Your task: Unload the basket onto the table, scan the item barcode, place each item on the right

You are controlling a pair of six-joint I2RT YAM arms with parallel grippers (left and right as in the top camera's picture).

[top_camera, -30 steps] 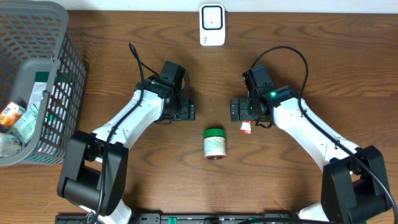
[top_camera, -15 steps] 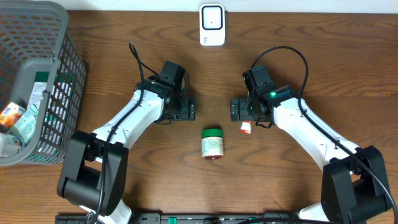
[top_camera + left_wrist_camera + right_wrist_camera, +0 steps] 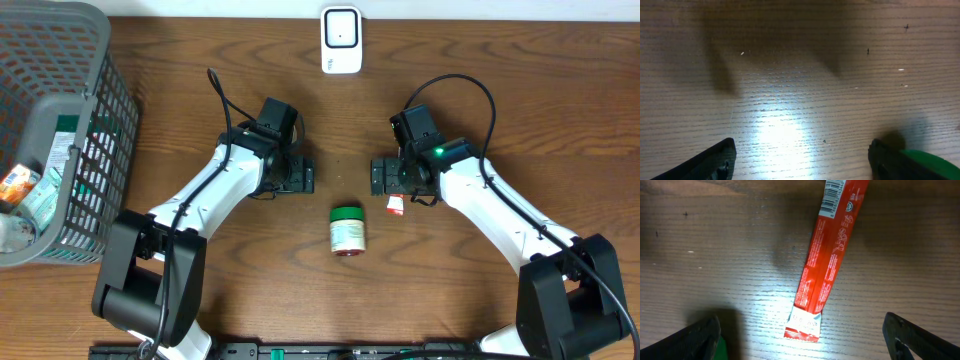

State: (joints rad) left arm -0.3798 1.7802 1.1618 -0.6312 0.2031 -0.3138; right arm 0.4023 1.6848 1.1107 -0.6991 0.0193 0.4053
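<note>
Green-capped jar (image 3: pixel 346 230) lies free on your bench (image 3: pixel 500 60); left pincer (image 3: pixel 298 176) and right pincer (image 3: pixel 384 177) hang released, empty. Nothing faces the scanner (image 3: pixel 341 40), so the whole scan is left.

The left arm (image 3: pixel 205 192) and right arm (image 3: pixel 500 205) have white shells, black joints, a black left end effector (image 3: pixel 298 176) and right end effector (image 3: pixel 385 177), looping black cables (image 3: pixel 455 77) behind them, and a green light (image 3: pixel 437 152) just behind the right one.
</note>
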